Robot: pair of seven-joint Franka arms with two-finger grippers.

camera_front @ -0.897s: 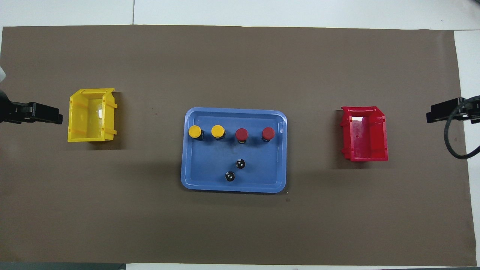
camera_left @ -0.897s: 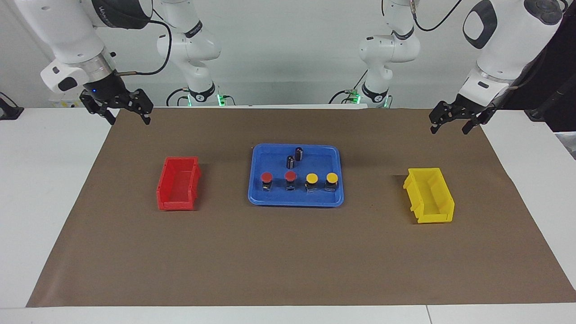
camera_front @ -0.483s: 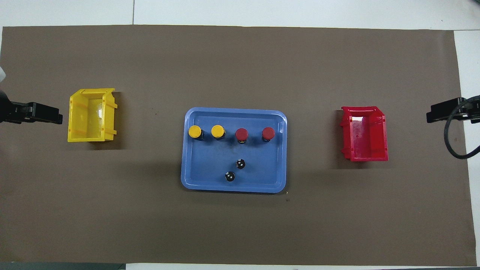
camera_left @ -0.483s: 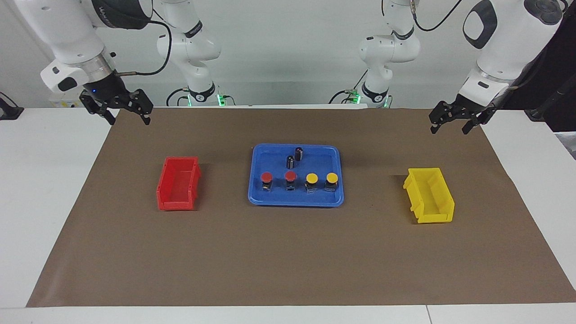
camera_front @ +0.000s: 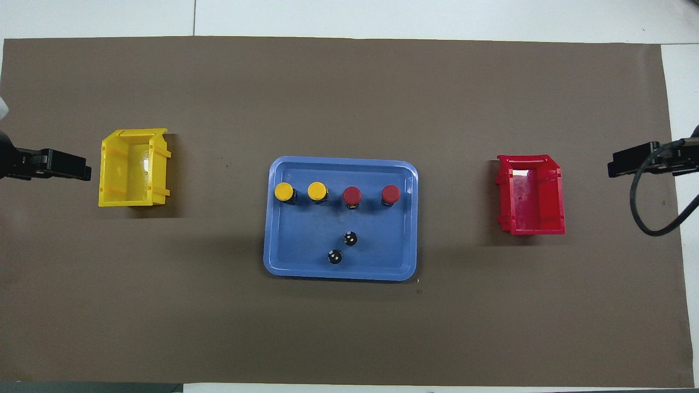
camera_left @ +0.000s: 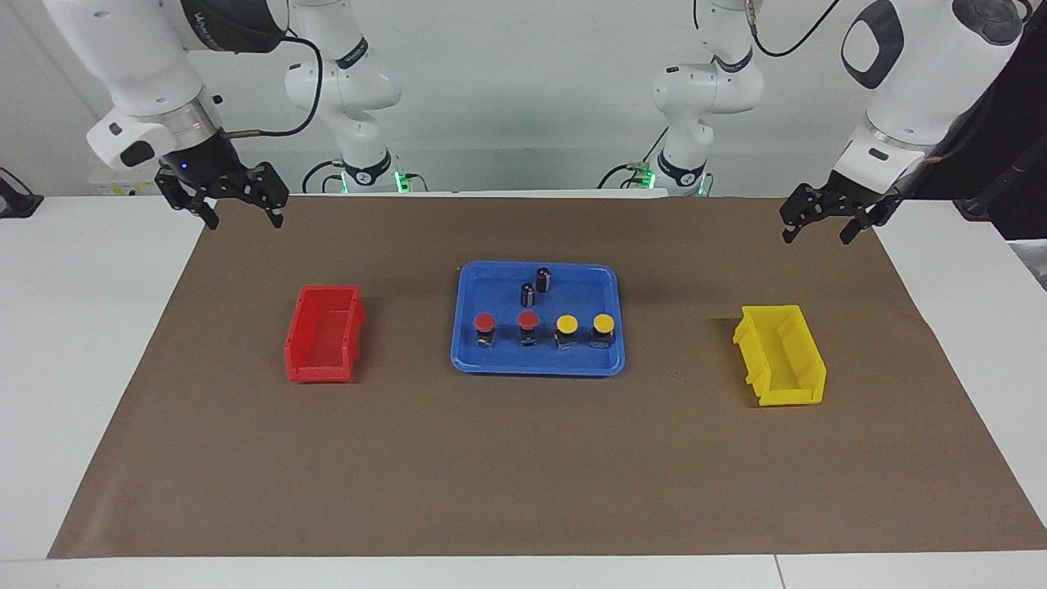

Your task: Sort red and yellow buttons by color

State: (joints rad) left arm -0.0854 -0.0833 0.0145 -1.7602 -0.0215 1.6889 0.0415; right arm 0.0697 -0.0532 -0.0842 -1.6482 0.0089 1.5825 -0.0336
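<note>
Two red buttons (camera_left: 485, 321) (camera_left: 528, 320) and two yellow buttons (camera_left: 566, 325) (camera_left: 604, 322) stand upright in one row in the blue tray (camera_left: 466, 360). In the overhead view the yellow ones (camera_front: 283, 191) (camera_front: 317, 191) are toward the left arm's end and the red ones (camera_front: 352, 194) (camera_front: 391, 193) toward the right arm's end. My right gripper (camera_left: 243, 211) is open and empty, raised over the brown mat's edge at its own end. My left gripper (camera_left: 818, 229) is open and empty, raised over the mat's edge at its end, waiting.
A red bin (camera_left: 293, 339) sits on the mat toward the right arm's end, and a yellow bin (camera_left: 761, 360) toward the left arm's end. Two dark cylinders (camera_left: 544, 278) (camera_left: 527, 293) stand in the tray, nearer to the robots than the buttons.
My right gripper has shifted a little toward the middle of the table, over the mat. The left gripper, buttons and bins have not moved.
</note>
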